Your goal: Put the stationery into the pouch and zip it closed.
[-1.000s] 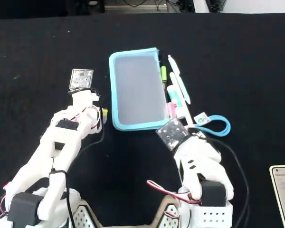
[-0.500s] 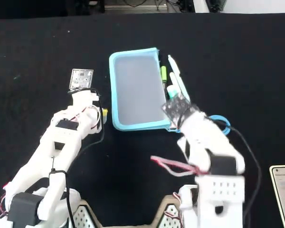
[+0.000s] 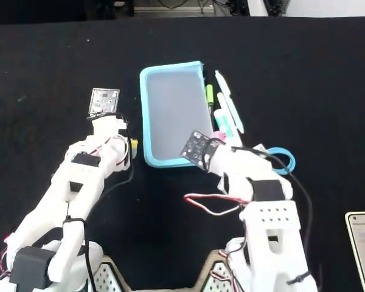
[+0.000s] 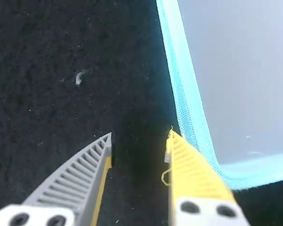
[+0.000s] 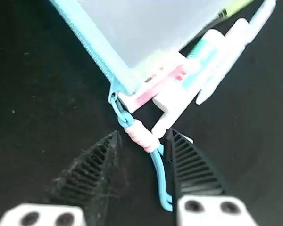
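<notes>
Showing high view: pouch (image 3: 173,115) on desk (image 3: 48,61), long axis away from arms, stationery (image 3: 224,112) along its right edge | left wrist view: left hand (image 4: 140,136) open beside pouch corner | right wrist view: right hand (image 5: 144,136) open, zip pull (image 5: 125,117) between its fingers (image 5: 193,165).

Room light coming down evenly from above. Black table (image 3: 328,73) soaking it up, shadows barely showing. White shell of left arm (image 3: 79,176) shining brightest. Frosted pouch (image 3: 176,118) face giving off soft pale sheen. Pale strip glowing along far edge beyond table. Right wrist view looking brighter than left.
</notes>
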Action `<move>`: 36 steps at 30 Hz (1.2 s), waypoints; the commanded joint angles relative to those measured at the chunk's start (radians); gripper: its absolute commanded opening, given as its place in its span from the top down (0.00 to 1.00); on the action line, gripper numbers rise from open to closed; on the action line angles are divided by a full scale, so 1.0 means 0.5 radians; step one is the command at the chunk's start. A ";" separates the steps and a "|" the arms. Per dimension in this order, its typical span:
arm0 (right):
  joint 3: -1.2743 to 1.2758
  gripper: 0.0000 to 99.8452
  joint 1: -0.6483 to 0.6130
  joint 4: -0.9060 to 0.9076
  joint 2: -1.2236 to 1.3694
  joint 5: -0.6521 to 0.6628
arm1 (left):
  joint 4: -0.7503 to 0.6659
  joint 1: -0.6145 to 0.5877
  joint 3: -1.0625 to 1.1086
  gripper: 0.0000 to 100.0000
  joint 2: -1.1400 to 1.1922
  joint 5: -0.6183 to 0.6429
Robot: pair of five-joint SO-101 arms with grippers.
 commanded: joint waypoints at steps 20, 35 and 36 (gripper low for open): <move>-0.643 0.79 -0.018 -0.095 1.324 0.592 | -0.021 -0.017 -0.017 0.81 -0.049 0.012; -0.624 0.97 0.083 -0.221 1.361 0.427 | -0.021 -0.011 -0.017 0.81 -0.049 0.012; -0.612 0.99 0.086 -0.196 1.303 0.365 | -0.021 -0.011 -0.017 0.81 -0.049 0.012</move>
